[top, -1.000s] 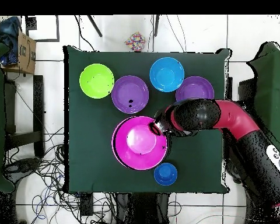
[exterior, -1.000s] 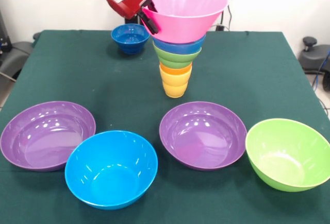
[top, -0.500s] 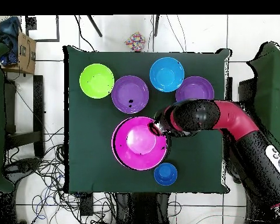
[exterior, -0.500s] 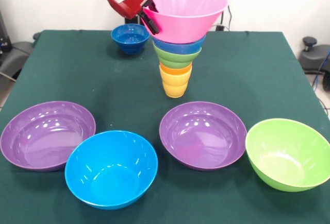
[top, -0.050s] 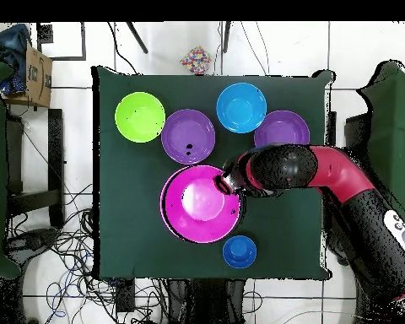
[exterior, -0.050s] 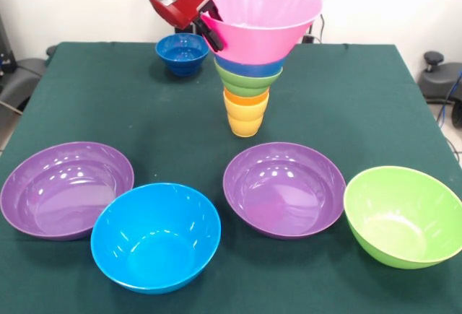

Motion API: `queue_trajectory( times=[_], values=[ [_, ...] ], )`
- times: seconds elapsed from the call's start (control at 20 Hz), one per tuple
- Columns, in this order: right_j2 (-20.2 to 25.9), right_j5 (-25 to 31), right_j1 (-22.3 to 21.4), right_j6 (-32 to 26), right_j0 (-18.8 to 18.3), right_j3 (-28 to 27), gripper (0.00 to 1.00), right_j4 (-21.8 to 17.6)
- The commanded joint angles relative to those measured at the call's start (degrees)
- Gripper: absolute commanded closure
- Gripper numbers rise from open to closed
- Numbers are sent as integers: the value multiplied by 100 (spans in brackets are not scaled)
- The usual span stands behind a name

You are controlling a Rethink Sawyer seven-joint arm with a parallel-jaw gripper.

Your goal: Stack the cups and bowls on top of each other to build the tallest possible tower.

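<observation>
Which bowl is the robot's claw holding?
The big glossy pink plastic bowl, the only pink one. The gripper clamps its rim above the tower; every other big bowl sits alone on the green table.

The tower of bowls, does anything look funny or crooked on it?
Yes. The big pink bowl on top of the tower sits tilted, its rim pinched by the gripper. It is far wider than the small bowls and cups below, so it looks top-heavy.

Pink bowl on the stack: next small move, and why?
Probably open the fingers and lift clear. The pink bowl appears to sit on the tower, roughly centred over it, with the gripper clamped on its rim. If it tilts, re-seat it first.
</observation>
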Motion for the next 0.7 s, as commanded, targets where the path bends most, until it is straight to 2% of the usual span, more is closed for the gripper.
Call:
queue_trajectory(
  times=[0.05, 0.7],
  values=[
    [-249, -353, 198, 72, 206, 277, 100, -182],
    [-285, -382, 200, 66, 200, 297, 100, -182]
  ],
)
